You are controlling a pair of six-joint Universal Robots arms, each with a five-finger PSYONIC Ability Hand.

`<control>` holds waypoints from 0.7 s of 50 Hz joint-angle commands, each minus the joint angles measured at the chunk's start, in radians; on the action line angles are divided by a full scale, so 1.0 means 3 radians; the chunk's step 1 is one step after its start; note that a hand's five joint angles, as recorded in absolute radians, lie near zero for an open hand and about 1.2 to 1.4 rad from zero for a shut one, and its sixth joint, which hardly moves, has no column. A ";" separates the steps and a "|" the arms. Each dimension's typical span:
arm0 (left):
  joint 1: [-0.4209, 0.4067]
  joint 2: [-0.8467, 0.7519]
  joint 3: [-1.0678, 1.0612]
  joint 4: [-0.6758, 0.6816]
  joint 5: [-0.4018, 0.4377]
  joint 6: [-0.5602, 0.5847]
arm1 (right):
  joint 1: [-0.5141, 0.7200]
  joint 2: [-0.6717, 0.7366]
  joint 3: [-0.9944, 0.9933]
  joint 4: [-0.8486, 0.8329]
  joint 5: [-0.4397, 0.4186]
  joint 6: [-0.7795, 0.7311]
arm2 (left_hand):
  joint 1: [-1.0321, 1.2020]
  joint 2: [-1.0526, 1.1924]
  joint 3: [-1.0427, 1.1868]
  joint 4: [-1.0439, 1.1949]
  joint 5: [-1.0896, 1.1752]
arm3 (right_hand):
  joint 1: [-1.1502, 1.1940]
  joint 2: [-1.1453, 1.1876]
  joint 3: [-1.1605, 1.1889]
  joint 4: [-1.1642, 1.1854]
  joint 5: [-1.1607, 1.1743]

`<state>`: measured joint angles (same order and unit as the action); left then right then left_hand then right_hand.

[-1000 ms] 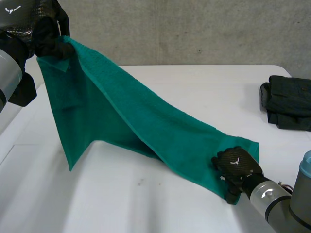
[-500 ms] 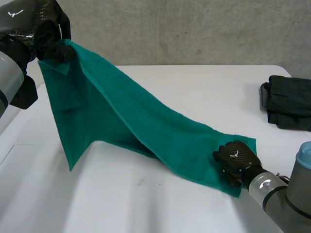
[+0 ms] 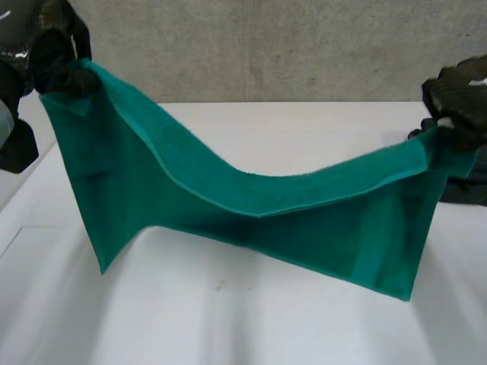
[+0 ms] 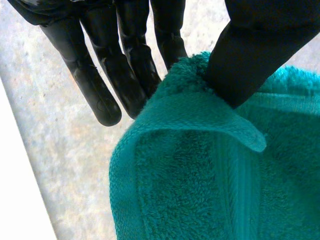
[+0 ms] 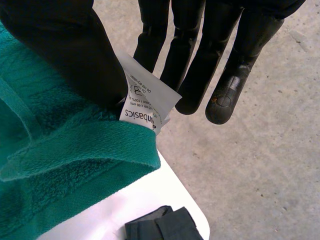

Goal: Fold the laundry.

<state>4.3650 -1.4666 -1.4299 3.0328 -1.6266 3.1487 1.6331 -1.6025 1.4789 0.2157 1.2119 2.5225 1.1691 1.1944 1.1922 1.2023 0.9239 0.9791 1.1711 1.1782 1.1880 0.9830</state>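
A green towel point(image 3: 251, 205) hangs stretched between my two hands above the white table point(image 3: 228, 319), sagging in the middle, its lower edge near the tabletop. My left hand point(image 3: 53, 53) is raised at the far left and pinches one upper corner of the towel point(image 4: 200, 165) between thumb and fingers point(image 4: 135, 65). My right hand point(image 3: 456, 95) is lifted at the right and pinches the opposite upper corner. In the right wrist view the thumb point(image 5: 70, 50) presses the towel point(image 5: 60, 165) and its white care label point(image 5: 145, 102) against the fingers point(image 5: 200, 60).
A folded dark garment point(image 3: 456, 179) lies at the table's right edge behind the towel, seen too as the dark garment point(image 5: 162, 227) below my right hand. A grey wall point(image 3: 266, 46) stands behind the table. Bare tabletop lies in front of the towel.
My right hand has closed on the towel's corner on the table and lifted it up and to the right, spreading the towel between my hands. My left hand shifted slightly left, still gripping.
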 commanded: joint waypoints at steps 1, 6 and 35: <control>0.0243 -0.0112 -0.0296 -0.0026 0.0022 0.0089 | -0.0044 0.0560 -0.0522 0.0707 -0.0062 -0.0114 | 0.0757 0.0673 0.0680 0.0647 0.0993 | 0.1391 0.0751 0.0727 0.0694 0.0796; 0.0253 -0.0719 -0.0301 0.0005 0.0038 0.0421 | 0.0007 0.1076 -0.0869 0.0830 0.0025 -0.0289 | 0.0757 0.0673 0.0680 0.0647 0.0993 | 0.1391 0.0751 0.0727 0.0694 0.0796; 0.0258 -0.1023 0.0641 0.1549 0.0140 0.0882 | 0.0477 0.1742 -0.2696 0.0134 0.0481 0.0847 | 0.0757 0.0673 0.0680 0.0647 0.0993 | 0.0431 -0.0209 -0.0233 -0.0266 -0.0164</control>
<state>4.4495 -1.8616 -1.0116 3.5213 -1.6090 3.4136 1.7703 -1.0370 0.4572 0.0741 1.4083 2.7852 1.1691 1.1955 1.1932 1.2028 0.9239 0.9990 1.1692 1.1756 1.1854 0.9909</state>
